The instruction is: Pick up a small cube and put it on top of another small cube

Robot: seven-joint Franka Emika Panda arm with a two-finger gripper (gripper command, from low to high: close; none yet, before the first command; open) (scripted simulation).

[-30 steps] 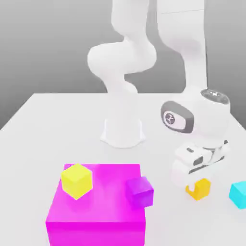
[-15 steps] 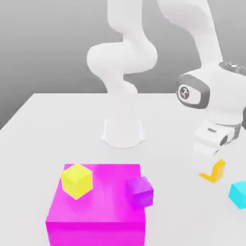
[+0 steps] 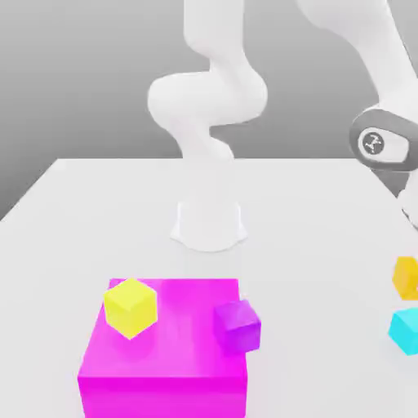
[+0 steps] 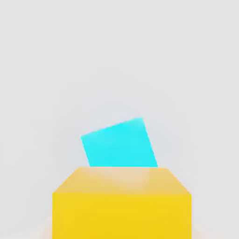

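Observation:
The small orange cube (image 3: 406,277) hangs in the air at the exterior view's right edge, just above the small cyan cube (image 3: 404,331), which rests on the table. The wrist (image 3: 380,145) and part of the white hand (image 3: 409,206) stand directly over the orange cube, and my gripper is shut on it. In the hand view the orange cube (image 4: 121,205) is close up, and the cyan cube (image 4: 119,144) lies on the table beyond it, partly covered by it and turned a little.
A big magenta block (image 3: 163,347) sits at the front on the exterior view's left, with a yellow cube (image 3: 130,307) and a purple cube (image 3: 237,325) on it. The arm's white base (image 3: 209,220) stands at the table's middle back.
The gripper has lifted the orange cube off the table and carried it toward the exterior view's right, to a spot over the cyan cube. Nothing else moved.

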